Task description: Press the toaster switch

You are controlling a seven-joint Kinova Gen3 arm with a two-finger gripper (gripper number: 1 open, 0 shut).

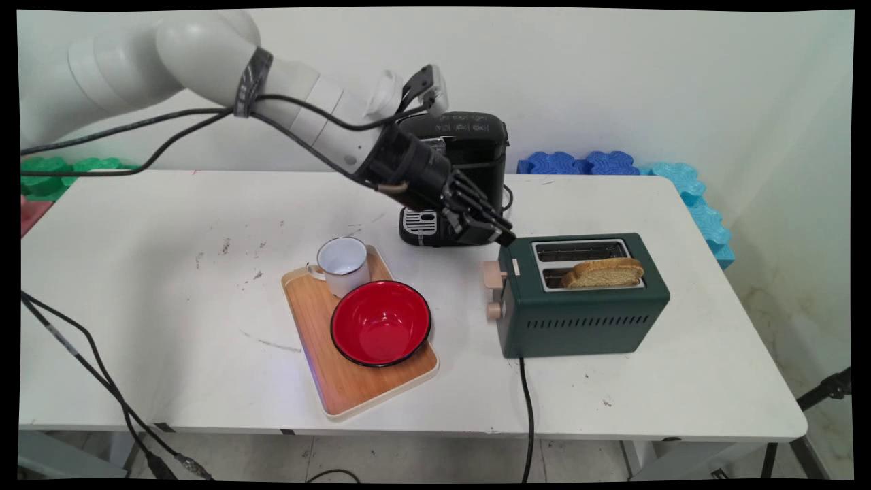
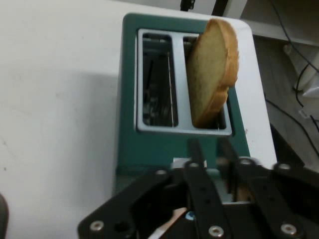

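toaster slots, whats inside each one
The green toaster has two slots. The one nearer the camera holds a slice of toast sticking up out of it. The far slot shows only metal guides; its bottom is hidden.

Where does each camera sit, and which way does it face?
Main view: fixed above the table's near side, looking across at the wall; shows the arm and gripper.
Hand view: on the hand, looking along the gripper down onto the toaster.
Shared: toaster, bread slice, gripper.
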